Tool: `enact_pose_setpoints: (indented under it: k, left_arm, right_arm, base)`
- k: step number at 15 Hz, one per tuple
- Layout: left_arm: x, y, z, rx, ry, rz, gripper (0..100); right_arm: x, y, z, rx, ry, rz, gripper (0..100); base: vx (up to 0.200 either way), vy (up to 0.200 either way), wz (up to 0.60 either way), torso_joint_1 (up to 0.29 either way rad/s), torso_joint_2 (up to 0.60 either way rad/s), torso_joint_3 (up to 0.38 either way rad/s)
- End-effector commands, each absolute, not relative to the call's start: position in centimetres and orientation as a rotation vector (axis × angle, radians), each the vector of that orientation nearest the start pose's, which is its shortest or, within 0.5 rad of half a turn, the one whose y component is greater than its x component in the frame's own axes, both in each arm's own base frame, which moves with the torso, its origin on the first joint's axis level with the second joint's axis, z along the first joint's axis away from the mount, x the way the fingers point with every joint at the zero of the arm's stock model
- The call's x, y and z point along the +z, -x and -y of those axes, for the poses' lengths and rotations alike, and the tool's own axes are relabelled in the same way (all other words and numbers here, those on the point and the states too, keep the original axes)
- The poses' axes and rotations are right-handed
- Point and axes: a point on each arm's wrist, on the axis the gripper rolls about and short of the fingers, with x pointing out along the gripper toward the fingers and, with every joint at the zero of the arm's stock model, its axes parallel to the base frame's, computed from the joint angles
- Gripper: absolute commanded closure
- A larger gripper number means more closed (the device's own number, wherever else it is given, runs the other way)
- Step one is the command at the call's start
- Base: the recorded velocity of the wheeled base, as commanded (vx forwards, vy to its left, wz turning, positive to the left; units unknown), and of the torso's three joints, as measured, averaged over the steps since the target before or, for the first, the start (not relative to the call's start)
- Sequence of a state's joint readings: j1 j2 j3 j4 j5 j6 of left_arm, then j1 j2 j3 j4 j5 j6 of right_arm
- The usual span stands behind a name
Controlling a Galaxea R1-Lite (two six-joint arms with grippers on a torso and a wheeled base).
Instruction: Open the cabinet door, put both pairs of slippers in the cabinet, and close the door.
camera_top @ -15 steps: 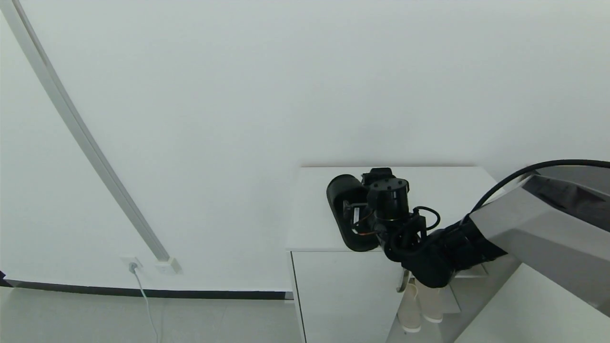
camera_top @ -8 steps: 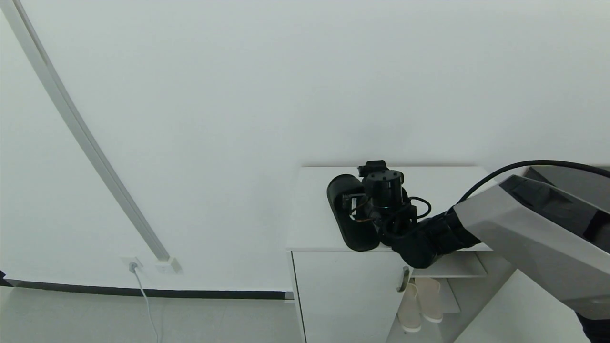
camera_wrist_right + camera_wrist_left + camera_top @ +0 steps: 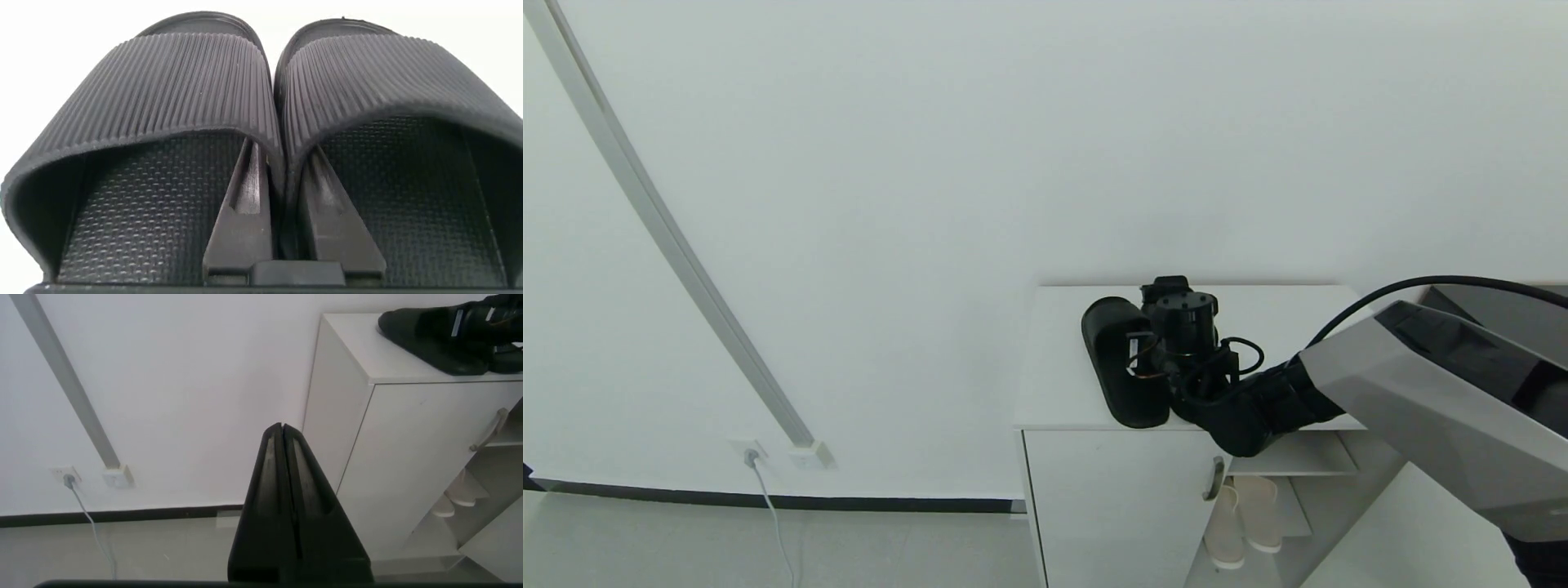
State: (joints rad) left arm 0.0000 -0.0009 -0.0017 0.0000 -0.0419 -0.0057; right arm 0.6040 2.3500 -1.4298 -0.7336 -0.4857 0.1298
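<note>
Because the right gripper (image 3: 283,163) has one finger tucked inside each of the black slippers (image 3: 188,90), clamping only the two inner walls that meet between them, the grasp looks thin for the move ahead. I judge the main risk to be one slipper peeling out of the pinch when the pair is lifted. The ribbed straps are soft and could flex, letting the outer edges sag or twist. A second risk is a knock on the way down. The pair sits on top of the cabinet (image 3: 1111,523), at its front edge, just above the closed left door and its handle (image 3: 1215,478). The opening lies lower and to the robot's right, so a drooping sole could catch the shelf (image 3: 1298,467) or the cabinet edge. A pair of white slippers (image 3: 1241,523) stands on a shelf in the opening, and a careless placement might push them.

Relative to the gripper, the black slippers lie side by side around its fingers, toes pointing away from the wrist and soles flat on the cabinet top, one slipper on either side.

The left gripper (image 3: 283,437) hangs well apart, out in front of the cabinet's left side, fingers pressed together on nothing.
</note>
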Motion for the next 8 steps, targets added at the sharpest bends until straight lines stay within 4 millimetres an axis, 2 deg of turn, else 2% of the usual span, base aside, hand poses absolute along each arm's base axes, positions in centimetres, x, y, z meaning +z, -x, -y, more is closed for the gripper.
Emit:
enact_pose_setpoints:
  k: [1, 3, 5, 7, 8]
  left_arm:
    - [7.6, 2.3, 0.1, -0.041, 0.006, 0.001, 100]
    - [7.6, 2.3, 0.1, -0.043, 0.006, 0.001, 100]
    - [7.6, 2.3, 0.1, -0.041, 0.006, 0.003, 100]
    - [7.6, 2.3, 0.1, -0.041, 0.006, 0.001, 100]
    - [7.6, 2.3, 0.1, -0.043, 0.0, 0.002, 100]
  right_arm:
    - [10.3, -39.6, -26.1, 0.107, -0.034, -0.165, 100]
    - [11.5, -38.8, -25.9, 0.116, -0.043, -0.153, 100]
    - [14.6, -34.8, -25.1, 0.22, -0.047, -0.155, 100]
    - [16.0, -31.7, -24.1, 0.265, -0.047, -0.16, 100]
    - [16.4, -29.3, -23.1, 0.3, -0.039, -0.172, 100]
  base:
    - [0.0, 0.0, 0.0, 0.0, 0.0, 0.0]
    - [0.0, 0.0, 0.0, 0.0, 0.0, 0.0]
    - [0.0, 0.0, 0.0, 0.0, 0.0, 0.0]
    - [0.0, 0.0, 0.0, 0.0, 0.0, 0.0]
    - [0.0, 0.0, 0.0, 0.0, 0.0, 0.0]
